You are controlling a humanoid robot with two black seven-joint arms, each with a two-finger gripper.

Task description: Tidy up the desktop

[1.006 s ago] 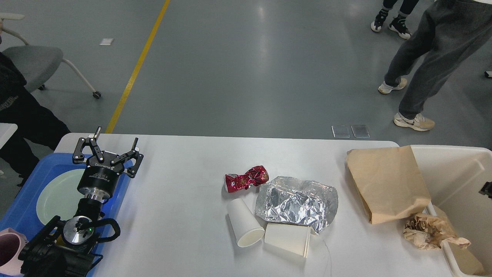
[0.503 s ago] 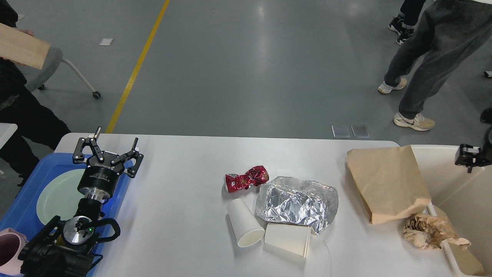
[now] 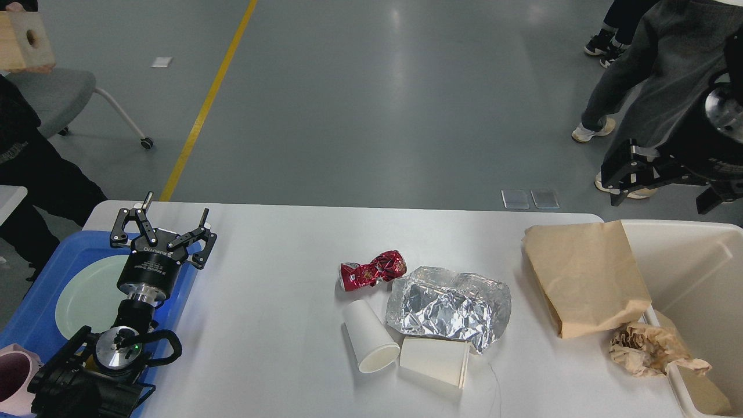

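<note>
White table point(image 3: 278, 325) filling the lower frame, littered. Near centre a crushed red can point(image 3: 371, 269), lying on its side; just at its 4 o'clock a crumpled foil sheet point(image 3: 448, 306). At the foil's 8 o'clock a white paper cup point(image 3: 369, 335) tipped over, mouth toward 5 o'clock; beside it a second cup point(image 3: 435, 360), on its side, partly under the foil's edge. Toward 3 o'clock a brown paper bag point(image 3: 586, 276) lying flat, one corner overlapping the rim of the cream bin point(image 3: 696, 255) at the table's right end. Crumpled brown paper point(image 3: 653, 349) draped over the bin's near rim.

At 9 o'clock a blue tray point(image 3: 40, 284) holding a pale green plate point(image 3: 87, 296); a pink cup point(image 3: 14, 377) at the tray's near corner.

Left hand point(image 3: 165, 223) above the tray's right edge, fingers spread, grasping nothing. Right hand point(image 3: 662, 174) raised at 2 o'clock beyond the bin, seen dark; fingers open, holding nothing.
</note>
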